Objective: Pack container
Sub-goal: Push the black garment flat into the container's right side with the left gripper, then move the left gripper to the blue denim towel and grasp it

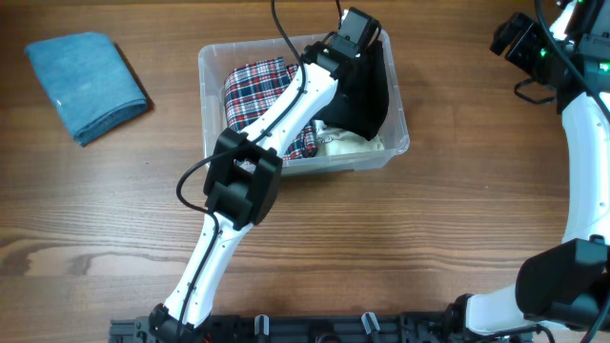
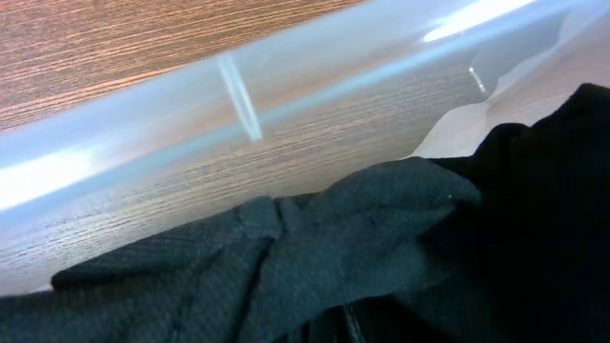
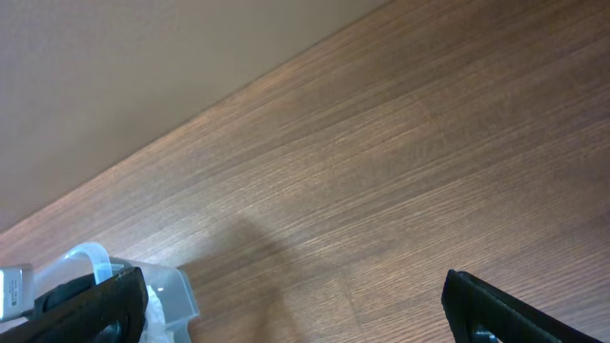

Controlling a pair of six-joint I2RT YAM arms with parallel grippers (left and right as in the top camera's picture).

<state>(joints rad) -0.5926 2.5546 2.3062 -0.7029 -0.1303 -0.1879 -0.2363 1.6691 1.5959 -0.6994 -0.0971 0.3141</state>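
Note:
The clear container point(image 1: 210, 57) stands at the table's upper middle. In it lie a red-and-navy plaid cloth point(image 1: 253, 86) on the left and something white point(image 1: 348, 145) at the front right. My left gripper point(image 1: 360, 27) is over the container's far right corner, shut on a black cloth point(image 1: 367, 90) that hangs from it into the right side. In the left wrist view the black cloth point(image 2: 381, 248) covers my jaws, next to the container's wall point(image 2: 238, 105). My right gripper point(image 3: 286, 305) is wide open and empty, over bare table at the far right point(image 1: 519, 38).
A folded blue cloth point(image 1: 86, 84) lies on the table at the far left. The right wrist view catches a corner of the container point(image 3: 172, 286). My left arm stretches across the container's front rim.

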